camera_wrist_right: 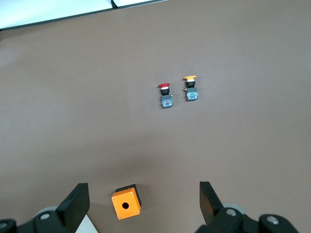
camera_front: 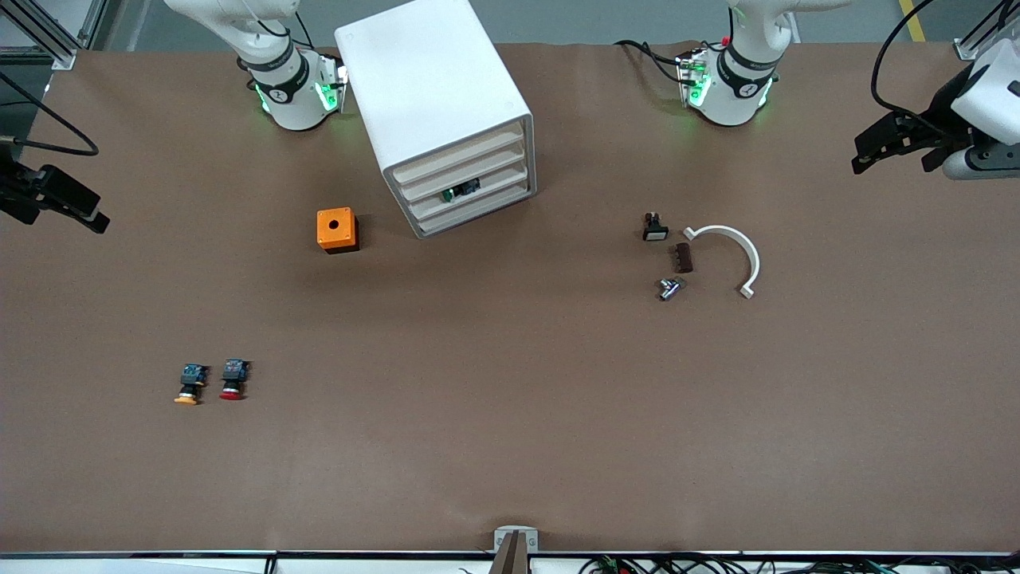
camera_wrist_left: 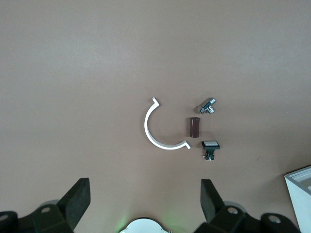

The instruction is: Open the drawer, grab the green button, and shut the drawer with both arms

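The white cabinet [camera_front: 434, 88] stands near the arms' bases, and its drawers are pushed in. The green-capped button [camera_front: 460, 191] shows inside the third drawer [camera_front: 502, 182] from the top. My left gripper [camera_front: 865, 155] is open and empty, raised at the left arm's end of the table, well away from the cabinet. In the left wrist view the white half ring and small parts show on the table, with a cabinet corner [camera_wrist_left: 299, 194] at the edge. My right gripper [camera_front: 92, 215] is open and empty, raised at the right arm's end. In the right wrist view the orange box [camera_wrist_right: 126, 203] shows near the bottom edge.
The orange box [camera_front: 337, 229] with a round hole sits beside the cabinet. A red-capped button [camera_front: 233, 379] and a yellow-orange-capped button [camera_front: 190, 384] lie nearer the camera. A white half ring [camera_front: 729, 247], brown cylinder [camera_front: 682, 257], metal fitting [camera_front: 669, 288] and white-capped switch [camera_front: 655, 229] lie toward the left arm's end.
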Controlling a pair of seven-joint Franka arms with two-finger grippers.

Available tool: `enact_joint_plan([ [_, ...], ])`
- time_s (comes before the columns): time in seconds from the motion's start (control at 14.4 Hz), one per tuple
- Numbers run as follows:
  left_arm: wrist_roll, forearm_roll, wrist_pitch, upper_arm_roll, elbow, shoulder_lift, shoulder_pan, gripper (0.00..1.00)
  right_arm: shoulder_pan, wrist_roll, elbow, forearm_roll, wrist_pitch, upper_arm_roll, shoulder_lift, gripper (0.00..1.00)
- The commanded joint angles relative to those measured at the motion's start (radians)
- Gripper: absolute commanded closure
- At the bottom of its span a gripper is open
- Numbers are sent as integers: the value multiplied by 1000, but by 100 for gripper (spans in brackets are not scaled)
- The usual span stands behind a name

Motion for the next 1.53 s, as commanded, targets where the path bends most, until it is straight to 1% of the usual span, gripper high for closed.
enact_joint_plan([
  [0.0, 1, 2, -35, 1, 27, 11, -5, 0, -12, -13, -12, 14, 10, -1, -16, 0],
  [0.35, 1, 0, -35, 2, 27, 13, -4, 0, -7, -11, -12, 10, 12, 0, -15, 0],
  [0.49, 5, -1, -53, 7, 25, 23, -1, 0, -6, -11, -12, 6, 15, 0, -15, 0],
  [0.56, 2, -6, -59, 7, 22, 45, -2, 0, -6, -11, -13, 6, 12, 0, -15, 0],
  [0.84, 1, -21, -53, 4, 28, 170, -8, 0, -4, -6, -19, 6, 0, 3, -17, 0],
  [1.04, 1, -38, -19, -1, 33, 263, -16, 0, -6, -9, -19, 6, 0, 3, -19, 0],
  [1.18, -4, -40, -13, -13, 36, 325, -28, 0, -4, -5, -21, 6, 0, 3, -17, 0],
  [1.32, -55, -64, -1, -27, 51, 400, -40, 0, -1, 4, -22, 6, 0, 3, -17, 0],
  [1.46, -157, -76, -1, -38, 86, 477, -82, 0, 11, 13, -24, 6, 0, 3, -17, 0],
])
